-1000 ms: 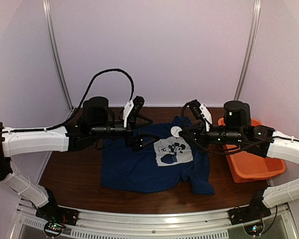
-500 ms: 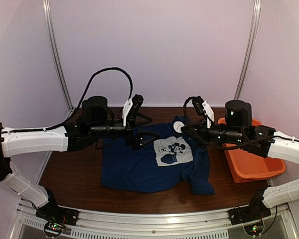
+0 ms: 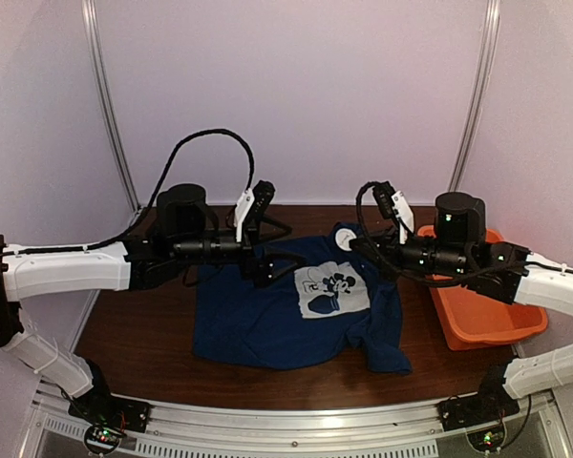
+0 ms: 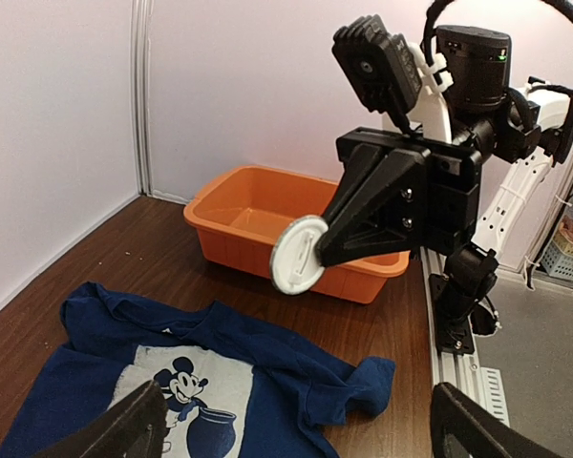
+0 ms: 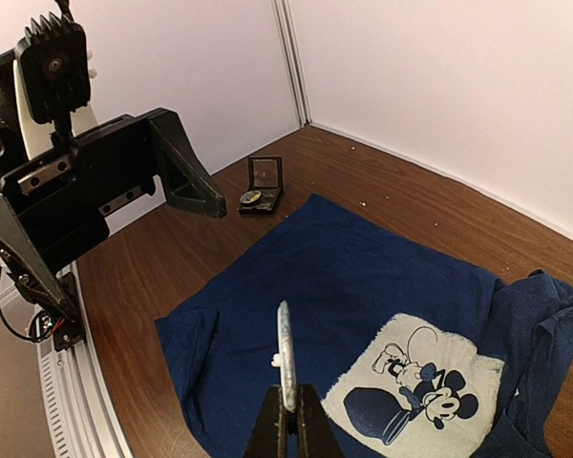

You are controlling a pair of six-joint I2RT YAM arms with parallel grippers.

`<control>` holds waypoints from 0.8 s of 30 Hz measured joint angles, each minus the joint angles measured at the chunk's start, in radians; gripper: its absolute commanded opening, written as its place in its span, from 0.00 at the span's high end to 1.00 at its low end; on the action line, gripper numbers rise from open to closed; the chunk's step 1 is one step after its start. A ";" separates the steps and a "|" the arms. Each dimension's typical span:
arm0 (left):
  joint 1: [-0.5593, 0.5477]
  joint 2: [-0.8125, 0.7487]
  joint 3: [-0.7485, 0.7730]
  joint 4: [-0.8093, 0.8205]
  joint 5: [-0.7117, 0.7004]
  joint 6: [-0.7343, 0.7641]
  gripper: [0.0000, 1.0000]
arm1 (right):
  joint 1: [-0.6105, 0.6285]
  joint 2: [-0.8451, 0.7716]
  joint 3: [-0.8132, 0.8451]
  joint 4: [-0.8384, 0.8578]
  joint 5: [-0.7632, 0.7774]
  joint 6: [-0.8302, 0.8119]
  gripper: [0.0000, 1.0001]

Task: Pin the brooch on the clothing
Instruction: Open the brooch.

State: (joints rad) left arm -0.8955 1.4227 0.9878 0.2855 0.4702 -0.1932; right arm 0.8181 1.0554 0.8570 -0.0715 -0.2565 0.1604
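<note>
The right fingers (image 4: 363, 215), clamped on the brooch (image 4: 298, 254), have shifted slightly toward the tub (image 3: 477, 320) above the shirt (image 3: 258, 324); the left fingers (image 4: 115, 434) stay wide apart, unmoved.

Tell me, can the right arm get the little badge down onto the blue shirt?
Probably yes. The right gripper is shut on the brooch and hangs right above the T-shirt, with nothing in between. The left gripper is open and off to one side, not in the way.
</note>
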 measured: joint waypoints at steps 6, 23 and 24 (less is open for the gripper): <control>0.000 0.000 0.000 0.000 -0.008 0.000 0.02 | 0.000 0.028 0.003 0.000 -0.004 0.000 1.00; 0.000 0.000 0.000 0.001 -0.024 -0.019 0.02 | 0.001 0.039 0.003 0.027 -0.022 0.027 1.00; 0.000 0.000 0.000 0.000 -0.026 -0.019 0.02 | 0.002 0.039 0.002 0.031 -0.024 0.027 1.00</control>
State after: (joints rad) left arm -0.8955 1.4231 0.9878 0.2859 0.4442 -0.2127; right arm 0.8200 1.0946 0.8593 -0.0410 -0.2806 0.1879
